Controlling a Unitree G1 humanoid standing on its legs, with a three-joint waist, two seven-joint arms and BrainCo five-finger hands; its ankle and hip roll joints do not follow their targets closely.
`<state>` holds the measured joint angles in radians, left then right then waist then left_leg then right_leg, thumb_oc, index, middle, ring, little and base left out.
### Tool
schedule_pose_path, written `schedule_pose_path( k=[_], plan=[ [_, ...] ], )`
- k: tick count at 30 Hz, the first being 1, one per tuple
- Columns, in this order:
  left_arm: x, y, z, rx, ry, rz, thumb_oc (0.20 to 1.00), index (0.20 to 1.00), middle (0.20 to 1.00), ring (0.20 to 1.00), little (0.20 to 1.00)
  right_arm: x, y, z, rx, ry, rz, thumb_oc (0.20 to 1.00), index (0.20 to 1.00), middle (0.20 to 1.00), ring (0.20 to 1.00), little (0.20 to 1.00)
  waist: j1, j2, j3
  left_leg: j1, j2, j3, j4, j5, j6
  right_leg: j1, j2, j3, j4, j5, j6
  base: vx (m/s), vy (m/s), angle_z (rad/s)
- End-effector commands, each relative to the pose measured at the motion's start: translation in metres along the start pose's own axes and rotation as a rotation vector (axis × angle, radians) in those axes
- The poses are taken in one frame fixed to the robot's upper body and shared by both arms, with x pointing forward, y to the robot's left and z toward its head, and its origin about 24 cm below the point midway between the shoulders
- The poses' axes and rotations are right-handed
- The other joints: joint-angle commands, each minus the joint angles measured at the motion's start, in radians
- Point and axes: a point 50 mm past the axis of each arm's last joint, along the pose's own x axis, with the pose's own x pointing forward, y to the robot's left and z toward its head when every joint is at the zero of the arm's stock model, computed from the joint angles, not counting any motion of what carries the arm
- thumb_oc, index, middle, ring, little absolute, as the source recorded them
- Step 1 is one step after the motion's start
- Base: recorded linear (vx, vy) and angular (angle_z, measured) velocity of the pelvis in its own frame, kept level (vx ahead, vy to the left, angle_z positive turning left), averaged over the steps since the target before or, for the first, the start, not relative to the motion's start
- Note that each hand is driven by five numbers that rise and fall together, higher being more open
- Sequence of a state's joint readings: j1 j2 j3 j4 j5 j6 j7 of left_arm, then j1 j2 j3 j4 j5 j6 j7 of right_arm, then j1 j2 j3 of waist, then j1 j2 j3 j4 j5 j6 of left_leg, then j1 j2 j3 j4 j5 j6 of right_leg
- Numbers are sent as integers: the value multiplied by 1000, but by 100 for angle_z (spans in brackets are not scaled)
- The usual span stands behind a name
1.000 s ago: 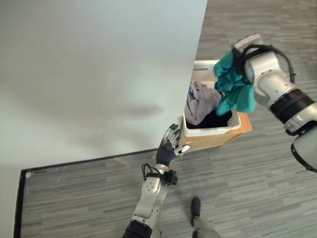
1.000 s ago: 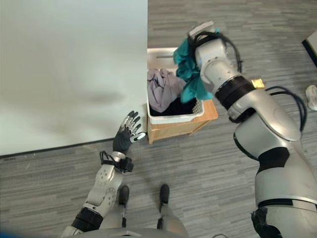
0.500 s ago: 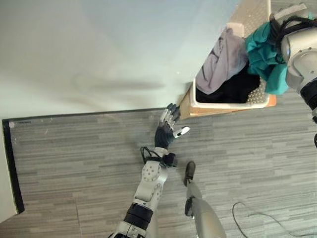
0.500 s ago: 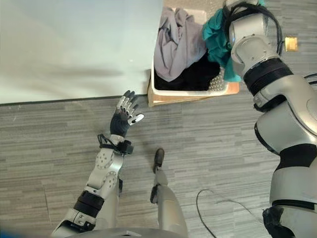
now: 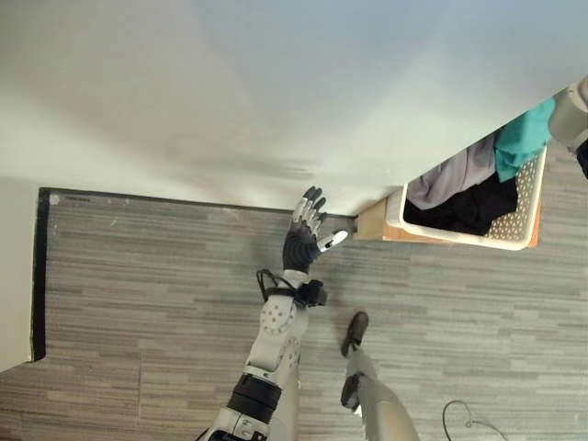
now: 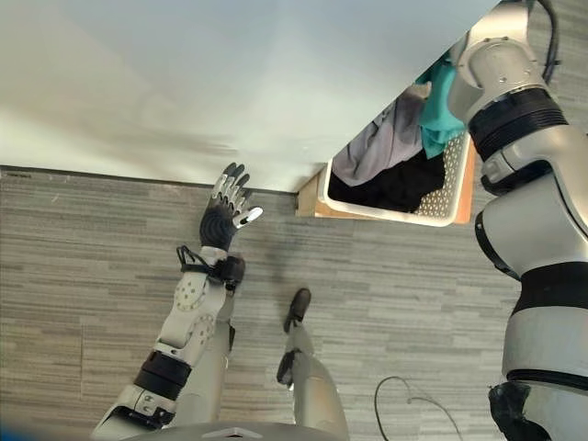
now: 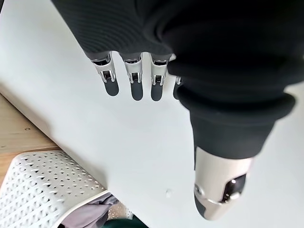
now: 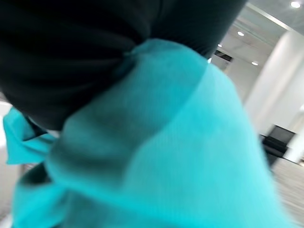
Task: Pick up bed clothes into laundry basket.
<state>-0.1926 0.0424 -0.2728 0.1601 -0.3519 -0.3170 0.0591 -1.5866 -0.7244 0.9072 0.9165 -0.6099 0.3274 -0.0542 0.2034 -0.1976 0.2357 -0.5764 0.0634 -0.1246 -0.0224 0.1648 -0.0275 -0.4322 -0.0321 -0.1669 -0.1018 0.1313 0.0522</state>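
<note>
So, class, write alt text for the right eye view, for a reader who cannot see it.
The robot's right arm holds a teal cloth over a white perforated laundry basket already holding grey and black clothes, beside a white surface. Its left hand is raised open above the grey plank floor.

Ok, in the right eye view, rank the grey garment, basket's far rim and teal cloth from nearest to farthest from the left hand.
1. Grey garment, in the basket's near side to the left hand.
2. Teal cloth, over the basket at the right arm.
3. Basket's far rim, farthest right.
</note>
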Motion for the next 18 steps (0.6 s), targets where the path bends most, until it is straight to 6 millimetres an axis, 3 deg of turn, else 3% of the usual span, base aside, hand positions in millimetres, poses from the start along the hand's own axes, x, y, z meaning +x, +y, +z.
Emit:
schedule_pose_path(
  k=[1, 2, 5, 11, 18],
  plan=[
    [7, -19, 14, -26, -79, -109, 1000, 1000, 1000, 1000, 1000, 6, -34, -31, -9, 113, -99, 200, 200, 200, 200, 200, 43, -41, 9, 83, 53, 5, -65, -33, -46, -21, 22, -4, 15, -29, -27, -4, -16, 19],
    [6, -19, 14, -26, -78, -109, 1000, 1000, 1000, 1000, 1000, 6, -34, -31, -8, 113, -99, 200, 200, 200, 200, 200, 42, -41, 9, 83, 53, 4, -65, -33, -46, -20, 22, -4, 15, -29, -27, -31, -14, 15],
    [9, -17, 20, -15, -106, -104, 1000, 1000, 1000, 1000, 1000, 2, -2, -18, 36, 108, 2, 200, 200, 200, 200, 200, 56, -49, 19, 73, 61, -2, -65, -25, -49, -20, 27, -11, 15, -29, -24, -42, -22, 5],
    [9, -12, 24, -9, -137, -84, 1000, 1000, 1000, 1000, 1000, -9, 33, -5, 90, 80, 99, 200, 200, 200, 200, 200, 56, -50, 23, 73, 71, 0, -65, -24, -46, -23, 36, -4, 15, -29, -26, -28, -2, -2],
    [6, -6, 19, -4, -128, -50, 1000, 1000, 1000, 1000, 1000, -26, 62, -8, 168, 62, 164, 200, 200, 200, 200, 200, 37, -46, 20, 105, 77, 21, -65, -31, -38, -5, 41, 12, 15, -30, -26, -19, 11, -2]
  ],
)
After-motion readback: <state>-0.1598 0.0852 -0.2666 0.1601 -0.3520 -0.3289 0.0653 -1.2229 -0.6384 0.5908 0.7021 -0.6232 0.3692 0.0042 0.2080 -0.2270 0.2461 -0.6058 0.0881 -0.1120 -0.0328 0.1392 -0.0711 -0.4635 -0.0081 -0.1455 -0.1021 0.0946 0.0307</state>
